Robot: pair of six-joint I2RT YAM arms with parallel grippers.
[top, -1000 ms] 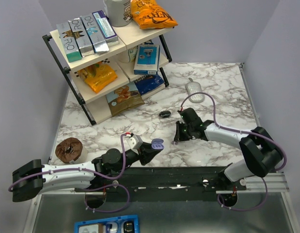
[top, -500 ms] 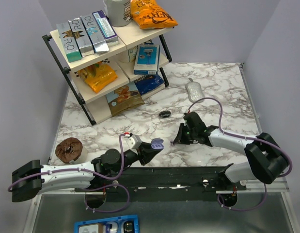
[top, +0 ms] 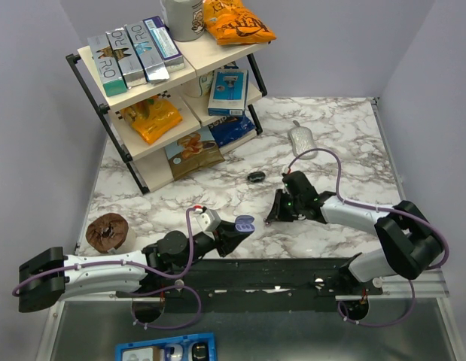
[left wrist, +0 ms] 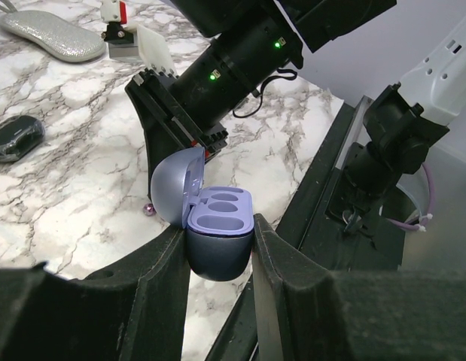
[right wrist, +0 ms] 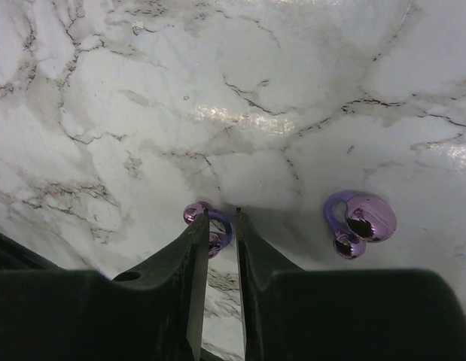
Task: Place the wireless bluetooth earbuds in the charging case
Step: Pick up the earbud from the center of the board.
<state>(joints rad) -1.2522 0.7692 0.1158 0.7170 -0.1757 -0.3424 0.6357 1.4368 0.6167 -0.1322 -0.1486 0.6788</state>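
My left gripper [left wrist: 219,229] is shut on the lavender-blue charging case [left wrist: 217,212], gripping its lower half. The lid stands open and the wells show empty. In the top view the charging case [top: 245,222] hangs near the table's front edge. My right gripper [right wrist: 220,214] points down at the marble, its jaws a narrow gap apart. One translucent purple earbud [right wrist: 226,226] lies on the table between the fingertips, partly hidden behind the left finger. A second purple earbud [right wrist: 360,222] lies to the right of the fingers. From above, the right gripper [top: 272,218] is just right of the case.
A glossy black oval object [top: 256,177] lies mid-table, with a silver glitter pouch [top: 302,139] behind it. A stocked shelf rack [top: 165,90] fills the back left. A brown roll [top: 108,232] sits at the left edge. A blue tray [top: 165,350] lies below the table.
The right gripper's jaws have widened a little over the purple earbud, and the right arm has shifted slightly. The left arm and the case have not moved.
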